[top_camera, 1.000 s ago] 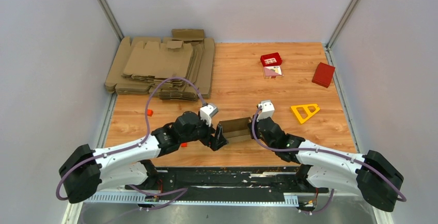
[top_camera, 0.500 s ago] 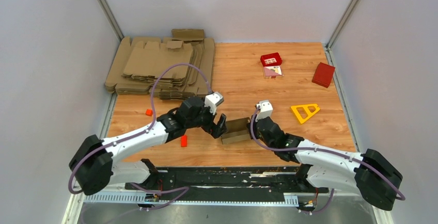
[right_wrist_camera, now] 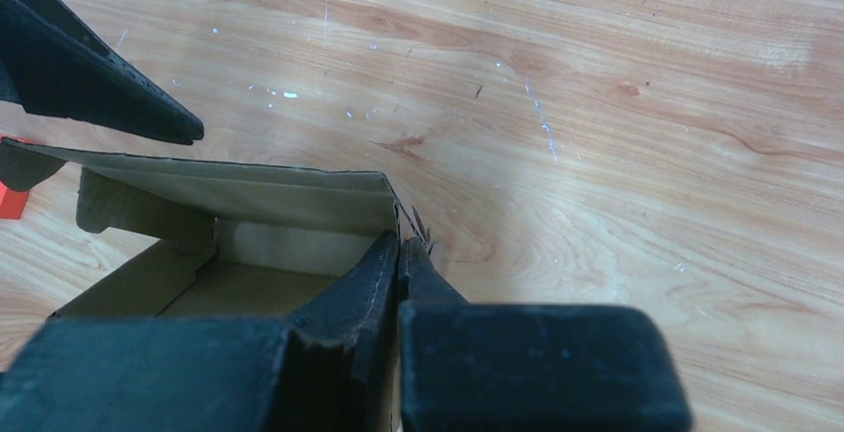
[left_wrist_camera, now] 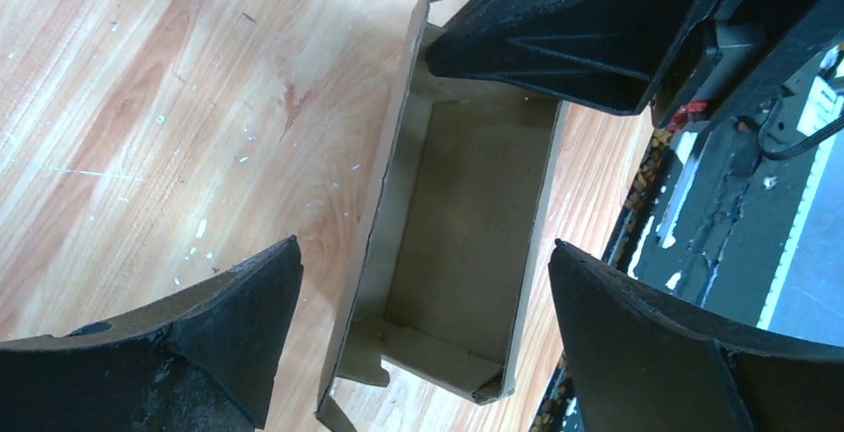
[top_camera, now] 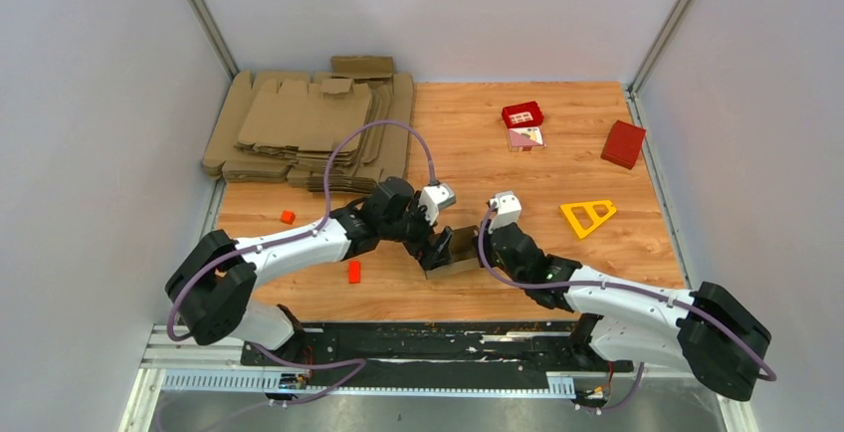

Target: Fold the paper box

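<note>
The paper box point(top_camera: 456, 252) sits on the desk point(top_camera: 557, 163) near the middle of its near edge, an open-topped tray with its walls standing. The right gripper point(top_camera: 485, 246) is pinched tight on the box's right end wall, 1 finger inside and 1 outside. The left gripper point(top_camera: 436, 243) hangs over the box's left end with its fingers spread wide, 1 beyond each long wall; whether they touch it I cannot tell. A pile of flat cardboard blanks point(top_camera: 314, 128) fills the far left corner, and a red box point(top_camera: 623, 143) lies by the right edge.
</note>
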`<state>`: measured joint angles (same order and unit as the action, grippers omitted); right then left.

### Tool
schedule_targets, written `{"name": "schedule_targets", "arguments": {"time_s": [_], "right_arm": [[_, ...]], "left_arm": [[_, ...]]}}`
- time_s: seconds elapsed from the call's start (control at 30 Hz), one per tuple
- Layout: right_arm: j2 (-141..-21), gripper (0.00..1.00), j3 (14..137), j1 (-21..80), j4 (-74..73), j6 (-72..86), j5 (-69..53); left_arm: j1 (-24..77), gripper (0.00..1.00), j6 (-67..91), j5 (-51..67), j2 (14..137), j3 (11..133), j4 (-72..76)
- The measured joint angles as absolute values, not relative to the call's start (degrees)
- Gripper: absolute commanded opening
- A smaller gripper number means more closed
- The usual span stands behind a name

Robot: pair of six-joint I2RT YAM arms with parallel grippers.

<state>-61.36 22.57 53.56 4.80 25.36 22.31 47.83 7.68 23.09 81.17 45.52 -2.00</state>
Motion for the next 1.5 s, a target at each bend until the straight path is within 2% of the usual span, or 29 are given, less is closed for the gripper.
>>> {"name": "schedule_targets", "arguments": {"time_s": [0.2, 0.3, 0.5, 0.73, 0.87, 1.27, 1.4, 1.5], "right_arm": [[-62.19, 0.0, 23.16, 53.56, 4.82, 25.36, 21.98], [-62.87, 0.01, 23.68, 53.56, 4.67, 25.34, 21.91], [-63.44, 0.19, 24.45, 53.56, 3.73, 25.36, 21.87], [-60.29, 0.39, 24.45, 53.58, 0.05, 25.39, 21.71], [-56.01, 0.48, 24.45, 53.58, -3.22, 25.41, 21.19], [-39.4, 0.62, 24.4, 53.6, -15.03, 25.39, 20.01], [-33.58, 0.63, 24.36, 53.6, -16.69, 25.41, 20.08], [-32.71, 0.63, 24.36, 53.6, -17.65, 25.41, 20.12]], "left_arm": [[51.11, 1.0, 4.86, 19.92, 82.96, 46.83, -5.19], [52.21, 0.95, 3.86, 18.94, 83.83, 47.53, -6.2], [52.49, 0.75, 2.55, 16.56, 85.21, 48.12, -7.44], [52.75, 0.62, 1.58, 15.14, 85.25, 47.92, -6.87], [52.75, 0.6, 1.13, 14.66, 84.93, 47.29, -6.22], [52.99, 0.5, 0.97, 13.78, 82.67, 45.76, -4.4], [54.06, 0.45, 0.4, 13.74, 83.35, 45.76, -4.45], [55.83, 0.38, -0.49, 13.13, 84.71, 46.26, -4.49]]}}
